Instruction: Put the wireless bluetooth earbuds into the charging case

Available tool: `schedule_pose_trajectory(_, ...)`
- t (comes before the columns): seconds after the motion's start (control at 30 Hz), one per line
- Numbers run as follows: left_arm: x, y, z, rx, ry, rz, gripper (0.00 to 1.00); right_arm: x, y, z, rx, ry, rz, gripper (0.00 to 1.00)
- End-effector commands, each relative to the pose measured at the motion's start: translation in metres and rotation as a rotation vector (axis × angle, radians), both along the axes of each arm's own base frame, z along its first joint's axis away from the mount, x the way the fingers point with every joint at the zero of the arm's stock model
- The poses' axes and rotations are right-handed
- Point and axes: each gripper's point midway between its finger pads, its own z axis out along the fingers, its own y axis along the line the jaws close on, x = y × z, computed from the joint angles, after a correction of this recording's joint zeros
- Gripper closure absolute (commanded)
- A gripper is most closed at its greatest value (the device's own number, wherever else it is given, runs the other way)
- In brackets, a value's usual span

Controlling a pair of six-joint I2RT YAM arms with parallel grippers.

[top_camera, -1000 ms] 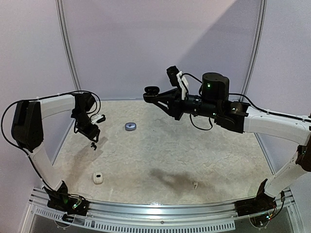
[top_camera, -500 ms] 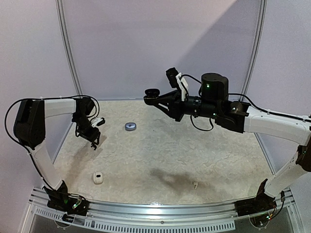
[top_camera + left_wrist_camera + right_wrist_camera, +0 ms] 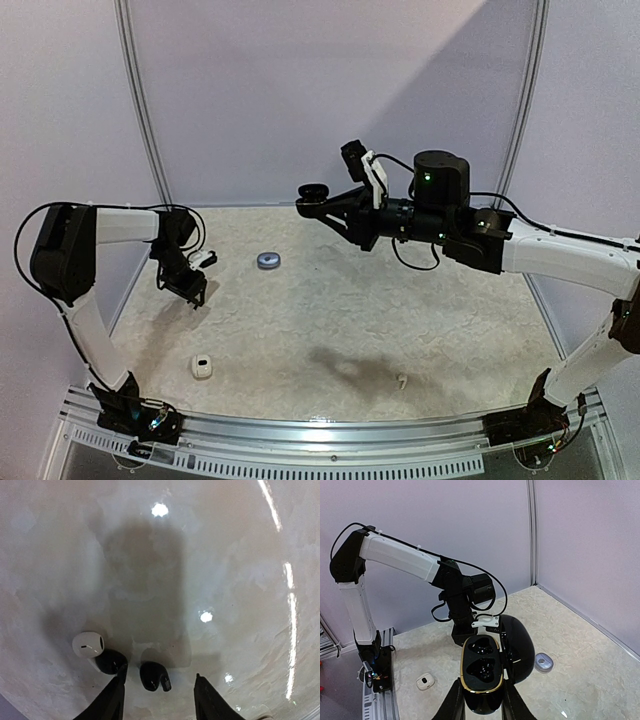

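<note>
Half open, the left tool (image 3: 160, 680) straddles the black earbud (image 3: 151, 672) on the surface (image 3: 225, 555): centre it clear of the neighbouring bud (image 3: 107, 661) and pinch gently, while the right tool (image 3: 482, 700) grips the open charging case (image 3: 482, 672) aloft.

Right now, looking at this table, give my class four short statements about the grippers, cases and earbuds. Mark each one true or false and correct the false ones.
1. The right gripper holds an open black charging case up off the table. True.
2. The left gripper grips a black earbud in the air. False: the earbud lies on the table between the gripper's open fingers.
3. A white case lies on the table on the left arm's side. True.
4. The grey case is stacked on the white case. False: they lie well apart, with the grey one farther back.
</note>
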Motion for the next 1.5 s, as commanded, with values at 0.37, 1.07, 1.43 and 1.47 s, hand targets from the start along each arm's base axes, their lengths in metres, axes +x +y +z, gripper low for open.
schedule_pose_trajectory(0.37, 0.006, 0.006, -0.015, 0.008, -0.006, -0.010, 0.59, -0.003, -0.001, 0.012, 0.013, -0.011, 0.017, 1.00)
schedule_pose_trajectory(1.07, -0.022, -0.009, -0.023, -0.071, 0.060, -0.004, 0.81, -0.003, -0.002, 0.011, 0.004, -0.013, 0.010, 1.00)
schedule_pose_trajectory(1.43, -0.029, -0.059, -0.008, -0.189, 0.104, -0.009, 0.94, -0.003, -0.004, 0.011, -0.001, -0.012, 0.004, 1.00)
schedule_pose_trajectory(1.47, -0.029, -0.067, -0.007, -0.199, 0.111, -0.021, 0.94, -0.003, -0.004, 0.010, -0.003, -0.012, 0.005, 1.00)
